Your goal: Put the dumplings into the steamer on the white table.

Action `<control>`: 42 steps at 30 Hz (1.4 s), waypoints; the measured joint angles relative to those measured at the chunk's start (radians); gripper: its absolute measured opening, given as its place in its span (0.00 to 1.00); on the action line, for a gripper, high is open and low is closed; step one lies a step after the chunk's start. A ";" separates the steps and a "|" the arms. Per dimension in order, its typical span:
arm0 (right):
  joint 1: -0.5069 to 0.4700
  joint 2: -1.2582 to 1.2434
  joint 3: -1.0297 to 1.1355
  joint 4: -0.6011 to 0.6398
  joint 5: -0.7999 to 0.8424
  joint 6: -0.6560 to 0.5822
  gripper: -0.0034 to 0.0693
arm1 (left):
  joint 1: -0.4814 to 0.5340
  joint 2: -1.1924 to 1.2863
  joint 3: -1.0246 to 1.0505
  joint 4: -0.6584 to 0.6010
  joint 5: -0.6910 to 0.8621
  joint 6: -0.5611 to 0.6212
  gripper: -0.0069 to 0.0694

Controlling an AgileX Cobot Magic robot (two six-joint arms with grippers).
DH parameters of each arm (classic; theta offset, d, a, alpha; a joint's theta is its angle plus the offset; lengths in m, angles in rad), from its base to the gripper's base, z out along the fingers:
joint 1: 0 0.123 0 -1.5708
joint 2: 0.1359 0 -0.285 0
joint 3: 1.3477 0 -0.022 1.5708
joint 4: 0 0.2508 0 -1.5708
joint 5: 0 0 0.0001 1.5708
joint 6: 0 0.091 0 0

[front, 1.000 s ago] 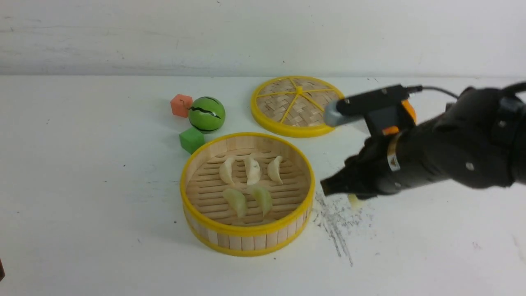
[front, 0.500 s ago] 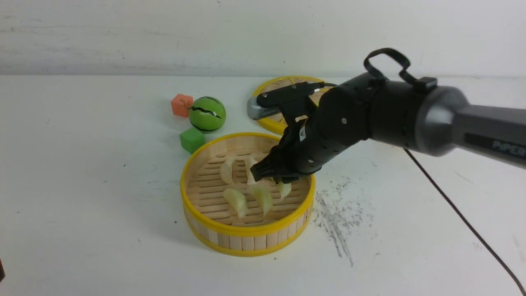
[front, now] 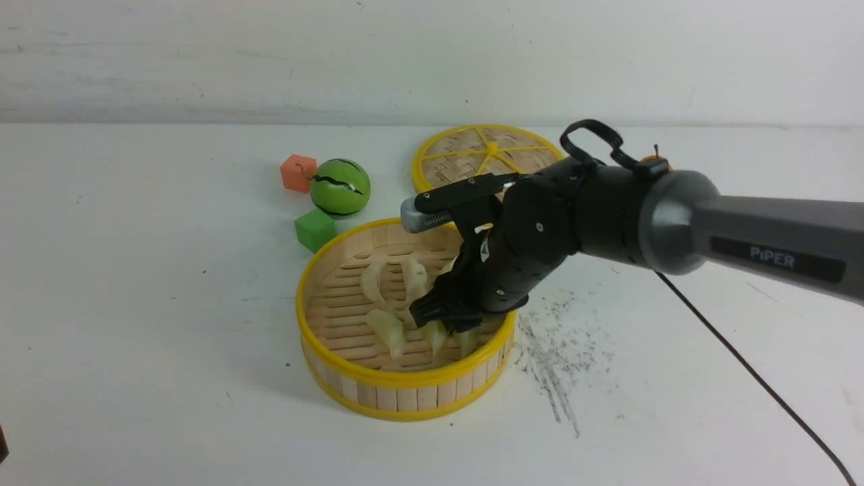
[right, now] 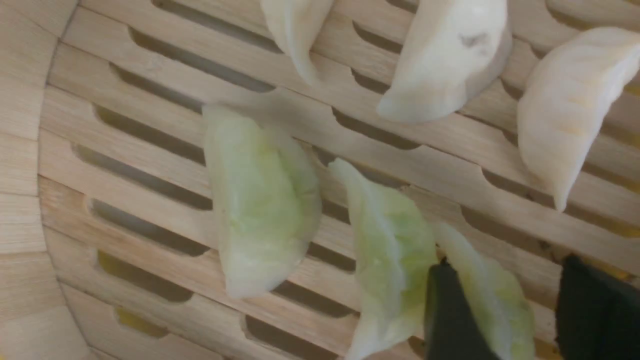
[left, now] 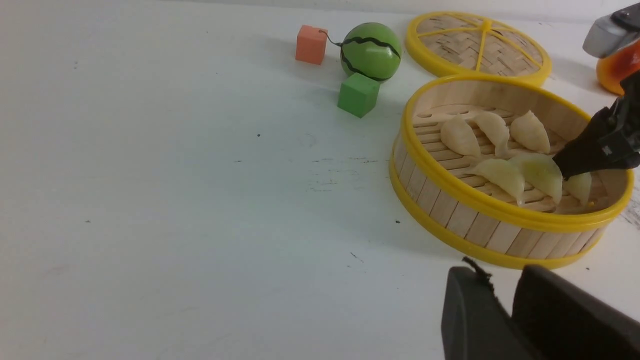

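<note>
The right claw (front: 447,316) is down inside the steamer (front: 405,395), centre of the front frame, its black fingers (right: 450,315) parted with a clear gap, one finger pressed against the third green dumpling (right: 487,292) lying on the slats; the grip looks released. Six dumplings (left: 500,150) sit in there: three cream, pleated and matte, three pale translucent green. Slatted wooden floor, strip wall, glossy yellow rims. The left claw (left: 505,305) shows only as two dark finger stubs at the lower right of its wrist frame, narrowly spaced, nothing between them. The right arm hides part of the woven lid (front: 472,152) on the white surface (front: 135,304).
</note>
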 joint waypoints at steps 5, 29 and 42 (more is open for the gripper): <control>0.000 -0.076 -0.038 -0.029 0.056 0.000 0.57 | 0.000 0.000 0.000 0.001 0.000 0.000 0.26; 0.000 -1.269 0.823 -0.267 -0.127 0.000 0.02 | 0.000 0.000 0.000 0.003 0.006 0.000 0.28; 0.000 -1.528 1.253 -0.297 -0.278 0.000 0.04 | 0.000 0.000 0.000 0.004 0.007 0.000 0.29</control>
